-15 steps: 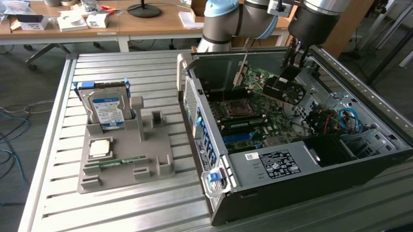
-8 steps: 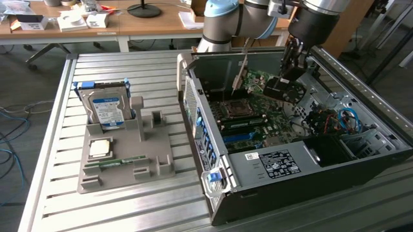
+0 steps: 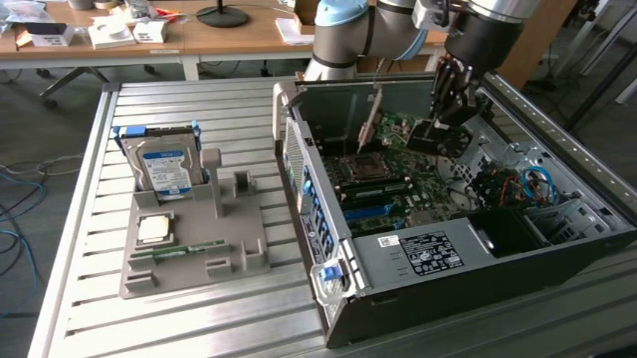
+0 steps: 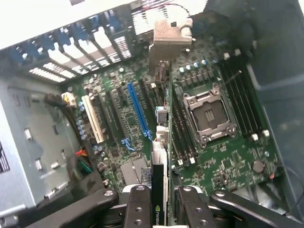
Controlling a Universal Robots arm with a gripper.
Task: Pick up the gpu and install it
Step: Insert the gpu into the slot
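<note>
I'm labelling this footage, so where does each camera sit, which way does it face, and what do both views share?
Exterior view: off the arm, raised above the table, looking down into the open computer case; the arm and gripper show.
Wrist view: on the wrist, looking along the fingers at the motherboard; they clamp the gpu.
Shared: motherboard and CPU socket.

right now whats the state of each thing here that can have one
gpu: on edge, gripped, over the motherboard
claw: shut on the gpu
computer case: side open
cpu socket: empty
hard drive: upright in the grey holder
memory stick: flat in the grey holder
</note>
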